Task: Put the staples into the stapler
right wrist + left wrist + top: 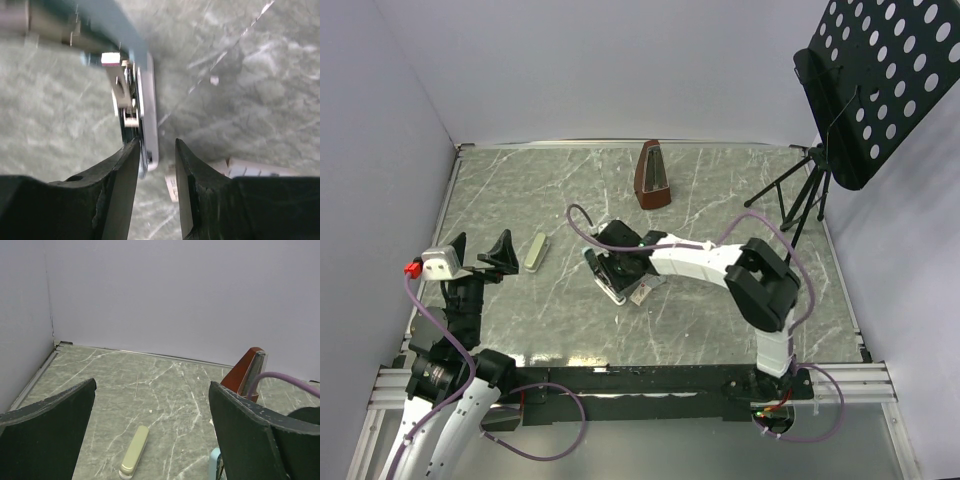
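The right gripper (613,270) is in the middle of the top view, low over the stapler (145,95). Its jaws are a little apart. The stapler's pale blue end pokes into the gap, but nothing is squeezed. The staples (171,186) are a tiny cream box at the bottom middle of the right wrist view. The box lies on the table (720,190), partly hidden by one finger (195,200). The left gripper (152,385), far left in the top view, is wide open and holds nothing.

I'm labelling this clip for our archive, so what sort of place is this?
Probably a lab robot test cell: left arm and right arm mounted at a marble-patterned table, plain walls boxing it in, plus props like a metronome and music stand.
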`<state>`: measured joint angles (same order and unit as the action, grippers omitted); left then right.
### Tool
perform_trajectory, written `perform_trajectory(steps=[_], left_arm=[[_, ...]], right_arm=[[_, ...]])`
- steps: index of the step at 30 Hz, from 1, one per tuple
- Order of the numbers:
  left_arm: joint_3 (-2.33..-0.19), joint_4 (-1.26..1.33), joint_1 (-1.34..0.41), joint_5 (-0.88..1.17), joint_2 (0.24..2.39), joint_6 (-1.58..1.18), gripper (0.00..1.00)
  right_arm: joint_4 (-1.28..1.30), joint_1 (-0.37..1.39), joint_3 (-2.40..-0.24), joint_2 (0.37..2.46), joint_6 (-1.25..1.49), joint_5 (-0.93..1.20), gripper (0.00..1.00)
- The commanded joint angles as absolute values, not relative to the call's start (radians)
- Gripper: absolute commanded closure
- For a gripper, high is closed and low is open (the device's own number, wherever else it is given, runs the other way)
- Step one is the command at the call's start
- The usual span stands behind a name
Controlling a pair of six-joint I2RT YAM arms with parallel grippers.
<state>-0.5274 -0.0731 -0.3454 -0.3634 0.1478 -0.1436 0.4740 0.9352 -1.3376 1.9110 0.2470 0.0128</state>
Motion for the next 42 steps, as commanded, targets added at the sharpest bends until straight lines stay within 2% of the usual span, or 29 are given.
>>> perform_trajectory(steps=[1, 6, 13, 17, 26, 34, 37, 38, 42], left_arm=[[-0.528, -0.052, -0.339, -0.344, 0.166, -0.153, 0.0], [-0.528, -0.052, -0.339, -0.333, 0.178, -0.16, 0.0], [-0.529, -0.058, -0.339, -0.298, 0.192, -0.164, 0.0], [-0.532, -0.058, -0.337, -0.275, 0.209, -0.166, 0.01], [-0.535, -0.055, -0.337, -0.193, 0.255, -0.166, 0.01], [-0.545, -0.028, -0.316, -0.016, 0.351, -0.184, 0.01], [-0.546, -0.011, -0.298, 0.087, 0.397, -0.17, 0.01], [-0.545, -0.008, -0.293, 0.112, 0.408, -0.163, 0.01], [-0.548, 0.026, -0.262, 0.265, 0.475, -0.108, 0.01]], right_arm=[[0.257, 0.943, -1.229, 1.761, 0.201, 0.04, 0.55], [0.112, 0.948, -1.099, 1.698, 0.183, 0.093, 0.48], [0.018, 0.966, -1.009, 1.707, 0.172, 0.095, 0.48], [0.009, 0.974, -0.994, 1.735, 0.175, 0.066, 0.51], [0.014, 0.976, -1.006, 1.761, 0.172, 0.04, 0.67], [0.026, 0.974, -1.009, 1.763, 0.149, 0.052, 0.68], [0.017, 0.976, -0.999, 1.746, 0.101, 0.057, 0.79], [0.012, 0.973, -0.999, 1.741, 0.088, 0.058, 0.89], [-0.02, 0.956, -0.993, 1.718, 0.008, 0.09, 1.0]])
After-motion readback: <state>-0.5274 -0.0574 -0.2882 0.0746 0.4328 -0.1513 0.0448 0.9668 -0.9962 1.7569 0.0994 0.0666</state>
